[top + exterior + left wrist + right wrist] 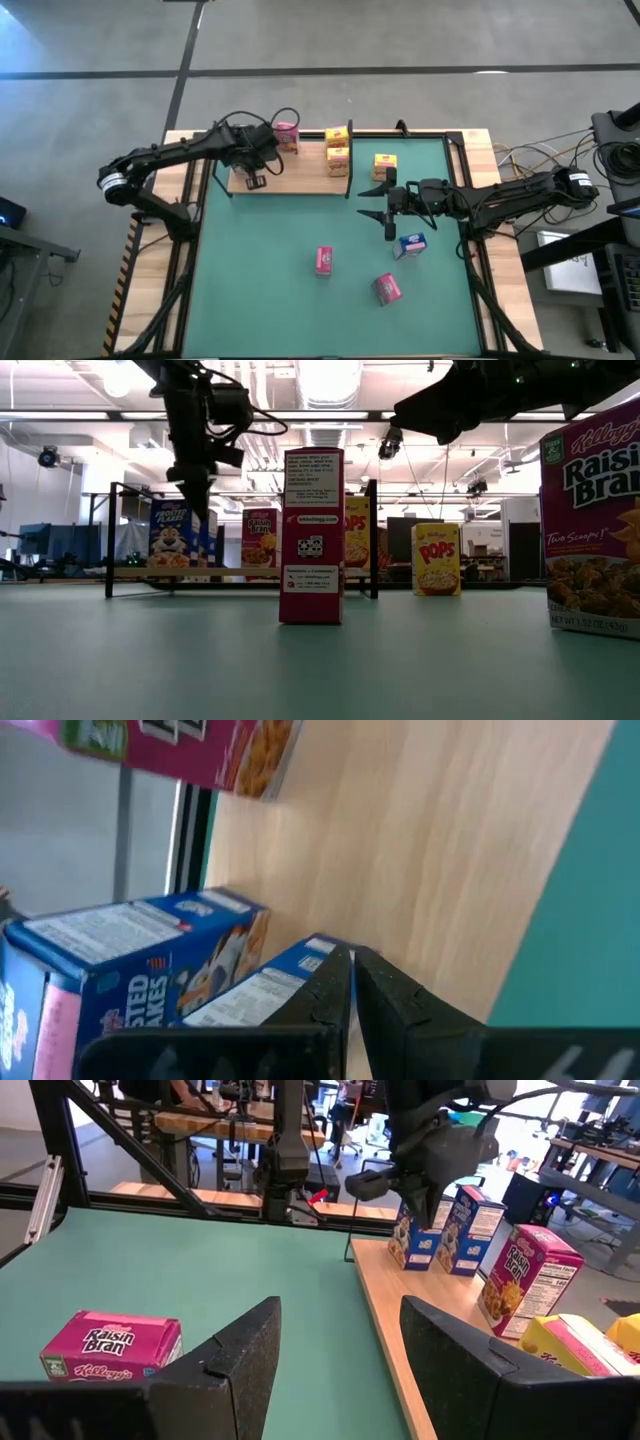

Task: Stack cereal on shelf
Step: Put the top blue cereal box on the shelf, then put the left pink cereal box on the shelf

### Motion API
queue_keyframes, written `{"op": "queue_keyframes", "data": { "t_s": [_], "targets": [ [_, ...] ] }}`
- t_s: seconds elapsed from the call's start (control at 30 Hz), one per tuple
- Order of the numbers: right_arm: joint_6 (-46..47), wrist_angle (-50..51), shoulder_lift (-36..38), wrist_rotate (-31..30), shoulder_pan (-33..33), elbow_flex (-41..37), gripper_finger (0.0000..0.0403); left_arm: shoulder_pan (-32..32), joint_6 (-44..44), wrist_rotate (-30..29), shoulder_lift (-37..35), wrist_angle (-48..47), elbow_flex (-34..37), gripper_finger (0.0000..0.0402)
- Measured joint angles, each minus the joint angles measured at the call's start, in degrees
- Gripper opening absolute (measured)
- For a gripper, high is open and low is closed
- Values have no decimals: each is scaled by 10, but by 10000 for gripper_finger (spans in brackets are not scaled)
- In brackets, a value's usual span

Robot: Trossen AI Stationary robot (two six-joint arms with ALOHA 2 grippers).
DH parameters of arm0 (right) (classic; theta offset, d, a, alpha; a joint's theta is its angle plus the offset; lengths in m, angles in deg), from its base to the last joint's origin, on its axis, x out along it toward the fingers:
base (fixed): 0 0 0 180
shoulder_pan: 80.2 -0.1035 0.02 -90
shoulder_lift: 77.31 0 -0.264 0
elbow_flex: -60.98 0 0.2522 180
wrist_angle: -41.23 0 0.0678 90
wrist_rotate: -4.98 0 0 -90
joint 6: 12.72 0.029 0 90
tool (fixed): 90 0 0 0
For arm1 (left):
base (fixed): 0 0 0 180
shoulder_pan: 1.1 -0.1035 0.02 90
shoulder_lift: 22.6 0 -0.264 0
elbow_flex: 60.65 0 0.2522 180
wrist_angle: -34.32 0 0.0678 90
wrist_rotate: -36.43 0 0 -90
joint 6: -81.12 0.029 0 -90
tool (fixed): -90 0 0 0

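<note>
Already the shelf [300,175] carries Frosted Flakes boxes [130,960] beside the left gripper [255,181], pinched shut and empty, presumably after placing. Meanwhile the right gripper [385,215] hangs half-open, holding nothing, near the blue box [411,244] on the green mat [300,300], likely next

Both arms seen as black, jointed, w/ white bands near bases and looped black cables; end effector fingers matte black.

A green table mat [300,300] covers the wooden table [500,290]; cables [520,158] trail beside it.
</note>
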Motion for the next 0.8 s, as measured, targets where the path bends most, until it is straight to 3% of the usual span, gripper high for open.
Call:
{"op": "queue_keyframes", "data": {
  "t_s": [0.27, 0.53, 0.67, 0.8],
  "targets": [
    [0, 0, 0, 0, 0, 0, 196, 9, 1, -3, 0, -18, -10, 1],
    [0, 0, 0, 0, 0, 0, 196, 36, -38, 66, -2, -208, -110, 1],
    [0, 0, 0, 0, 0, 0, 196, 24, -48, -5, -2, -282, -128, 1],
    [0, 0, 0, 0, 0, 0, 196, 14, -31, -109, -2, -267, -133, 1]
  ]
}}
